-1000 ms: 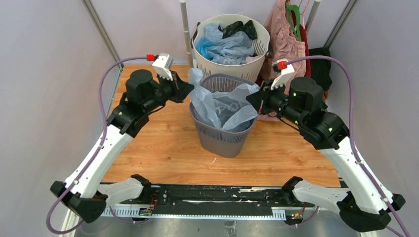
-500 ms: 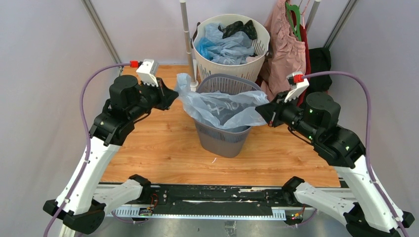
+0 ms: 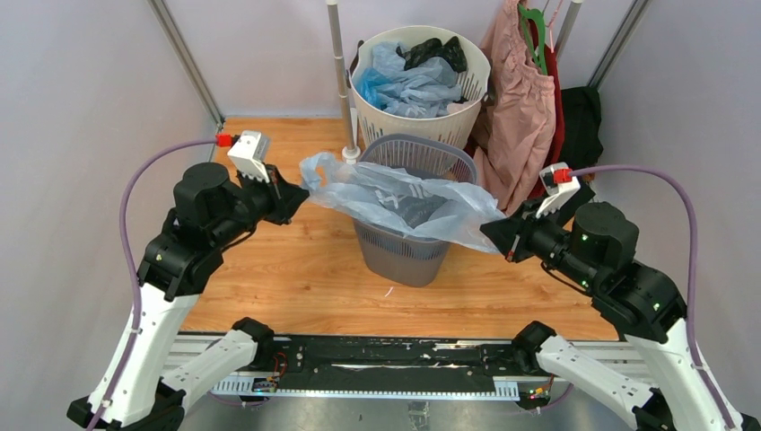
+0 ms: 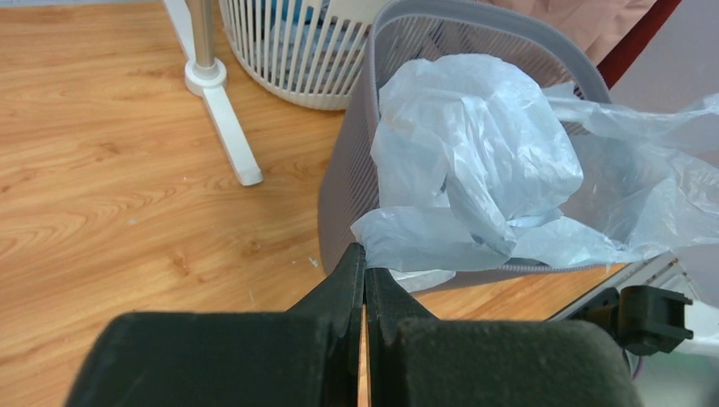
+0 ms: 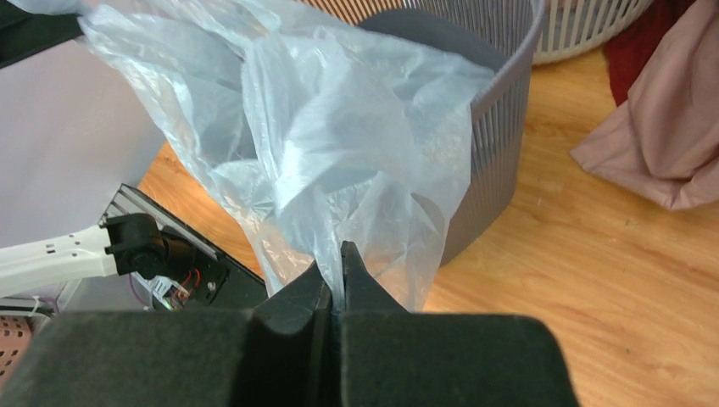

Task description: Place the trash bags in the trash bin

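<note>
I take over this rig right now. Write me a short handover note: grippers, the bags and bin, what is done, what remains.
Left gripper: shut on one edge of the pale blue trash bag.
Right gripper: shut on the opposite edge.
The bag is stretched over the grey trash bin, its middle dipping inside.
Done: bag lifted over the bin.
Left: lower it in, release both grips.
More bags lie in the white basket behind.

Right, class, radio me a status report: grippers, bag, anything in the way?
Left gripper, right gripper shut on opposite edges of pale blue trash bag. Bag stretched across top of grey mesh bin, not dropped in. Nothing else over bin mouth.
</note>
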Controlling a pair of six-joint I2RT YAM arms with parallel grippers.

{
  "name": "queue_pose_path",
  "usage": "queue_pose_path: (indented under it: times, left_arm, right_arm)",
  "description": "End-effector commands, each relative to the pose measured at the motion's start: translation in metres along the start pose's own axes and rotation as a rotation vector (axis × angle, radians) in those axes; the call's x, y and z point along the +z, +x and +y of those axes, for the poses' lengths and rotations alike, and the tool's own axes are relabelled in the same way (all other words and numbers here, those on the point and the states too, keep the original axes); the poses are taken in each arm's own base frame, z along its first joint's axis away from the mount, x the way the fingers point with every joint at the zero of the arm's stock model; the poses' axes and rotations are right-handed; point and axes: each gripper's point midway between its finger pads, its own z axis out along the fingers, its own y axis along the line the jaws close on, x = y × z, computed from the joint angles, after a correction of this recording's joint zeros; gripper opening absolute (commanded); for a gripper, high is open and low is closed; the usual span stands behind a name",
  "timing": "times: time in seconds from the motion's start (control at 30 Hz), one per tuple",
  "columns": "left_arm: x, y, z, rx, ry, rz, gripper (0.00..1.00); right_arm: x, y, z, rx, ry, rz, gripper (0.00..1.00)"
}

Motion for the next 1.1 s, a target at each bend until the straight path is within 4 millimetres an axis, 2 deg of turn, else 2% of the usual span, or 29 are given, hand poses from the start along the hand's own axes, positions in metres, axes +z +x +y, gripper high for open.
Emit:
queue_pose_path:
  times: [0.0, 0.2, 0.37, 0.7, 0.87, 1.07]
  left_arm:
    - [-0.002, 0.027, 0.01, -0.013, -0.028, 0.064, 0.0]
    - [0.001, 0.052, 0.022, -0.027, -0.063, 0.105, 0.0]
    - [0.009, 0.065, 0.03, -0.032, -0.09, 0.127, 0.0]
    - [0.046, 0.096, 0.044, -0.075, -0.112, 0.194, 0.0]
    - [0.066, 0.098, 0.048, -0.094, -0.118, 0.195, 0.0]
    - [0.091, 0.098, 0.051, -0.114, -0.122, 0.209, 0.0]
  right_arm:
    - [0.001, 0.032, -0.012, 0.042, 0.031, 0.086, 0.0]
    - [0.002, 0.064, -0.021, 0.078, 0.045, 0.138, 0.0]
    - [-0.001, 0.079, -0.028, 0.093, 0.064, 0.159, 0.0]
    - [0.01, 0.117, -0.049, 0.113, 0.123, 0.216, 0.0]
    - [0.016, 0.118, -0.067, 0.094, 0.21, 0.193, 0.0]
    - [0.02, 0.109, -0.074, 0.09, 0.253, 0.156, 0.0]
